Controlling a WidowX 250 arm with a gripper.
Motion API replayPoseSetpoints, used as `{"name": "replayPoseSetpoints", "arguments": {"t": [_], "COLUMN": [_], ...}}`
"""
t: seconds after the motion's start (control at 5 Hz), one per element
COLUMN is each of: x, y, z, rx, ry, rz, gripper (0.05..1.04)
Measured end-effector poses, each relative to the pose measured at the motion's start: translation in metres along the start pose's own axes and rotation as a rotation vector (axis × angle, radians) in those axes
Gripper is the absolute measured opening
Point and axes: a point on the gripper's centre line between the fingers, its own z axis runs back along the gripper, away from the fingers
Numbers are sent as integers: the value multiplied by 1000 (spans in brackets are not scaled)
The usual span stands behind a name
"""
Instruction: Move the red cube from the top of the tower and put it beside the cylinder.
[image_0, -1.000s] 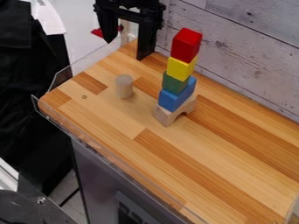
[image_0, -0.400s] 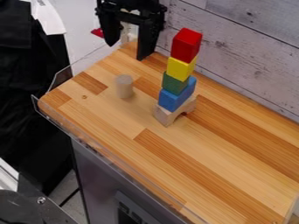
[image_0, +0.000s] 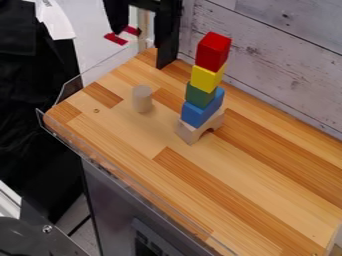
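Finds fingers (image_0: 117, 17) spread and empty near the view's top, with red cube (image_0: 214, 51) to their right atop tower (image_0: 200, 94), apparently requiring a rightward approach.

And we're up high, looking down at a slant over the near-left edge of the bench (image_0: 240, 200), facing across to the plank wall (image_0: 274, 65) at far right; it's fairly close in, the block tower (image_0: 200, 95) right of centre.
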Motion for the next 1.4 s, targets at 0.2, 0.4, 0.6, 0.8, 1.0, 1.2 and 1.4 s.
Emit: {"name": "replayPoseSetpoints", "arguments": {"t": [0.2,0.4,0.6,0.8,1.0,1.2,1.4], "x": [2,1,-2,2,3,5,5], "y": [-14,-21,-28,-39,-49,-56,-64], "z": [21,31,35,39,25,29,33], "rx": [18,30,35,33,34,30,27], "ry": [-43,-62,-66,-64,-11,-14,-11], "rz": [-38,-61,-77,-109,-139,-157,-173], "gripper": [999,999,999,999,999,999,999]}}
